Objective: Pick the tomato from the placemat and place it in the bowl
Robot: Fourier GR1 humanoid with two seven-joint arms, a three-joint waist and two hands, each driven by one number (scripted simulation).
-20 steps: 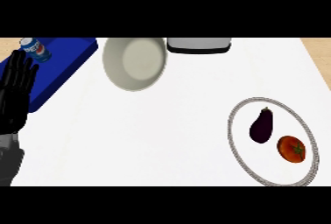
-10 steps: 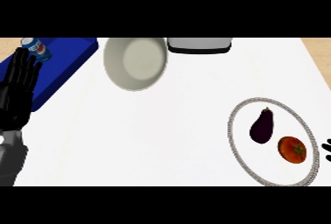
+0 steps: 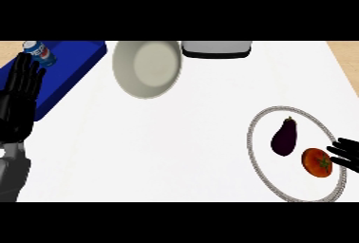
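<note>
My right hand (image 3: 348, 154) comes in from the right edge, low in the view, and only its fingers show. They are spread, nearly straight and point left, so the hand is open and holds nothing. The tomato (image 3: 316, 162) lies just off my fingertips, to their left and a little nearer me. I cannot tell whether the fingertips touch it. It sits on the round placemat (image 3: 253, 142), whose braided rim passes under my fingers.

Further left of that hand and a little farther out, the eggplant (image 3: 284, 137) lies on the same placemat, near the tomato but apart from it, stem end away from me.

My left hand (image 3: 17, 102) rests at the left edge, open, fingers straight and pointing away from me, with the grey forearm (image 3: 10, 172) below it. Its fingers lie over a blue tray (image 3: 73, 59), and a can (image 3: 39, 51) stands just past the fingertips.

The bowl (image 3: 147, 68) is far out, well apart from both hands and closer to my left one, and holds nothing. Beside it on the right, at the far edge, is a grey-and-black box (image 3: 216, 48).
</note>
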